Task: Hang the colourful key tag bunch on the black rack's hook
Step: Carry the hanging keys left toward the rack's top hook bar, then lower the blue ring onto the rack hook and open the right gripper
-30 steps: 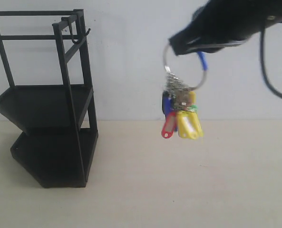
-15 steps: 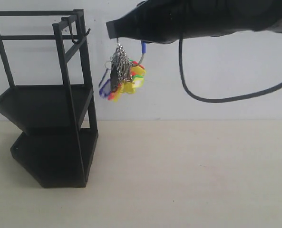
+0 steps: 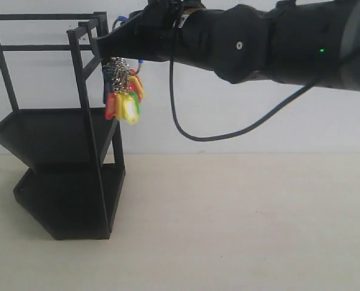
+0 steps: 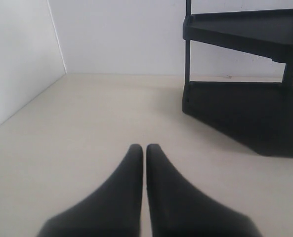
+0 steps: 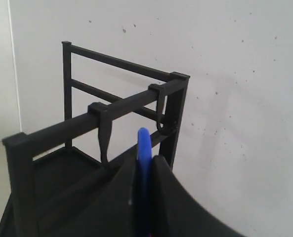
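The colourful key tag bunch [image 3: 124, 96] dangles from my right gripper [image 3: 105, 46], which is shut on its blue loop [image 5: 144, 148]. The gripper tip is up against the top right corner of the black rack [image 3: 58, 130], level with its top rail. Two hooks [image 5: 105, 136] hang from that rail [image 5: 111, 111] in the right wrist view, just beyond the fingertips [image 5: 158, 165]; the nearer hook is slightly to one side of the loop. My left gripper [image 4: 145, 148] is shut and empty, low over the table, facing the rack's lower trays [image 4: 245, 116].
A white wall stands close behind the rack. The beige table [image 3: 240, 218] stretches to the right of the rack. A black cable [image 3: 228, 133] droops under my right arm.
My right arm has carried the bunch leftward and a little up, from mid-scene to the rack's top corner. The tags still swing under the gripper.
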